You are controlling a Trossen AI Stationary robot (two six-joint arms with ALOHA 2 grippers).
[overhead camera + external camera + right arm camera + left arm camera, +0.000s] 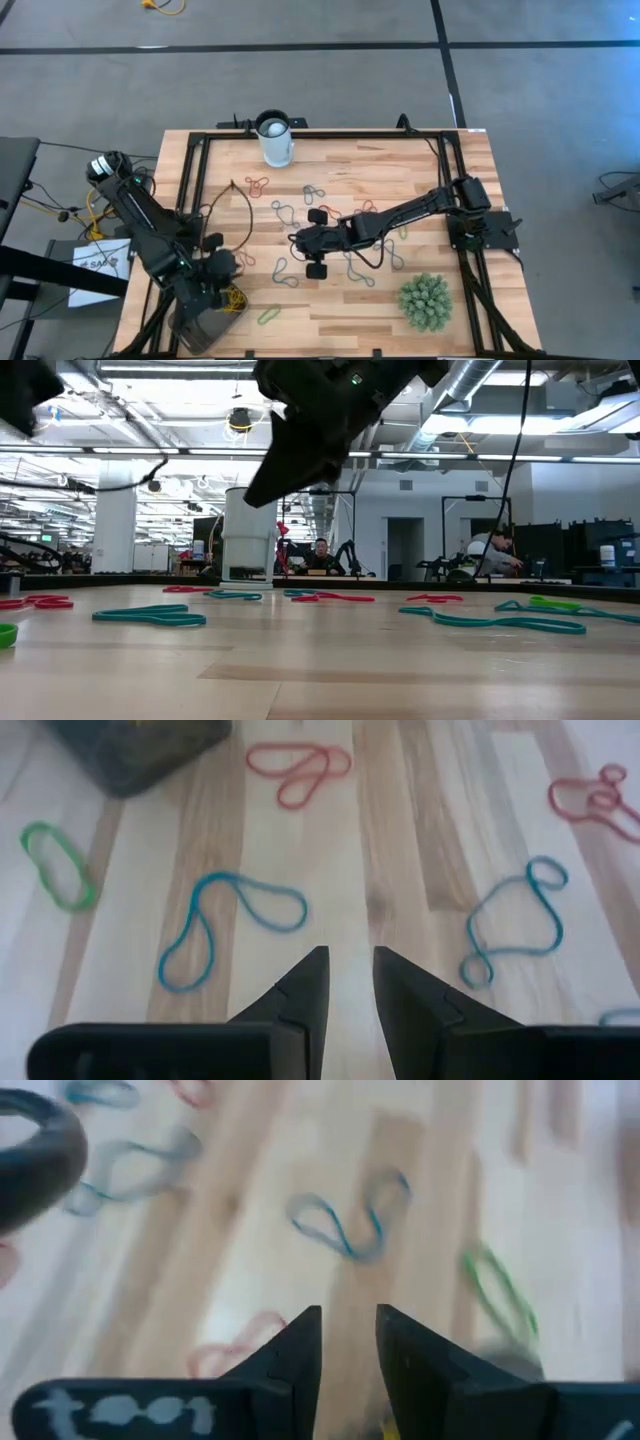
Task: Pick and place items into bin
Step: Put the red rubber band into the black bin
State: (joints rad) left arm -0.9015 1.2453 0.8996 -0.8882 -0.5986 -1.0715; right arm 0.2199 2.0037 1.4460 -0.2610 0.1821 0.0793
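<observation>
Several thin looped bands lie flat and scattered on the wooden table: red, blue, green. The dark bin, with yellow bands inside, stands at the table's near left and is partly hidden under my left arm in the high view. My left gripper hovers by the bin, open, with nothing between its fingers. My right gripper hangs over the table's middle, open and holding nothing. A blue band lies just ahead of its fingers.
A white cup stands at the far edge. A spiky green plant ball sits at the near right. A black frame runs around the tabletop's left, far and right sides. People sit in the room beyond the table.
</observation>
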